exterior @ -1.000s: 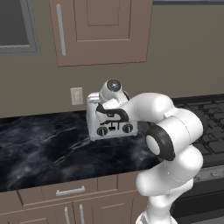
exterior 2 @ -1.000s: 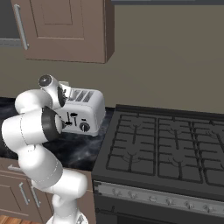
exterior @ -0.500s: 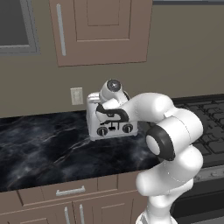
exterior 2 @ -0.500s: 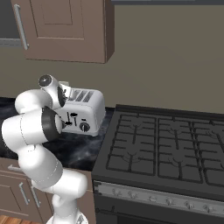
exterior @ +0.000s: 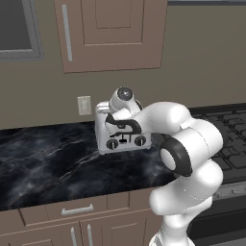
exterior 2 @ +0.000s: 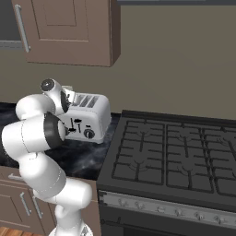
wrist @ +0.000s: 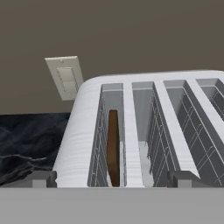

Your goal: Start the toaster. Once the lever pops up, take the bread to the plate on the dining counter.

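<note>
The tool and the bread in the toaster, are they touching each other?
Apart. In the hand view the bread stands inside the leftmost slot of the toaster, while the tool's fingertips sit wide apart at the bottom edge, clear of the slice.

A brown wall cabinet (exterior: 110,33) with a long metal handle is being shown above a black marble-veined countertop (exterior: 48,163) — drawers (exterior: 77,210) are being seen beneath it. A beige wall outlet (wrist: 65,77) is mounted behind, and a black gas stove (exterior 2: 175,156) is set just beside — grates visible.
</note>
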You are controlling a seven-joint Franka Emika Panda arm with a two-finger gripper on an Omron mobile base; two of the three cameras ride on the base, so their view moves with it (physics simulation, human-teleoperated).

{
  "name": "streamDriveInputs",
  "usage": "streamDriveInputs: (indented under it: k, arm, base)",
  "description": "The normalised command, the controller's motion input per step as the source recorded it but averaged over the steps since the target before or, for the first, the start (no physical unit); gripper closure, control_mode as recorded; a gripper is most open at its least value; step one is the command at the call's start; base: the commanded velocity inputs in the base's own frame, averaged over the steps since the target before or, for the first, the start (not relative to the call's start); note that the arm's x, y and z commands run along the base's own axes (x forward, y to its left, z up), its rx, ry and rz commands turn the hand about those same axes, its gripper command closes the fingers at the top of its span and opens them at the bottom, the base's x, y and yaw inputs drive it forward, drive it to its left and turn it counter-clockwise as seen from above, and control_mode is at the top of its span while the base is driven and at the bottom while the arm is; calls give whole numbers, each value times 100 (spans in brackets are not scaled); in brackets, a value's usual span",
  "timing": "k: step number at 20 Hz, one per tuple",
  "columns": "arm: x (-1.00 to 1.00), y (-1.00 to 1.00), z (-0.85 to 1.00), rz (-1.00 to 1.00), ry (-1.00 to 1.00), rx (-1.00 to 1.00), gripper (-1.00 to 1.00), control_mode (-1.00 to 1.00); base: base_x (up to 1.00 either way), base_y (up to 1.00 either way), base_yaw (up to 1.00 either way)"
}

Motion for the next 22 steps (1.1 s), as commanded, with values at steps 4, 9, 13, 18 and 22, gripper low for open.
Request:
streamDriveInputs:
  k: [4, 9, 13, 18, 22]
  arm:
    - [0, 0, 0, 0, 0, 0, -100, -100]
    - [0, 0, 0, 0, 0, 0, -100, -100]
    - [0, 0, 0, 0, 0, 0, -100, -100]
    - [0, 0, 0, 0, 0, 0, -100, -100]
    - [0, 0, 0, 0, 0, 0, -100, -100]
  base:
    - [0, 0, 0]
    - [0, 0, 0]
    - [0, 0, 0]
    - [0, 0, 0]
    - [0, 0, 0]
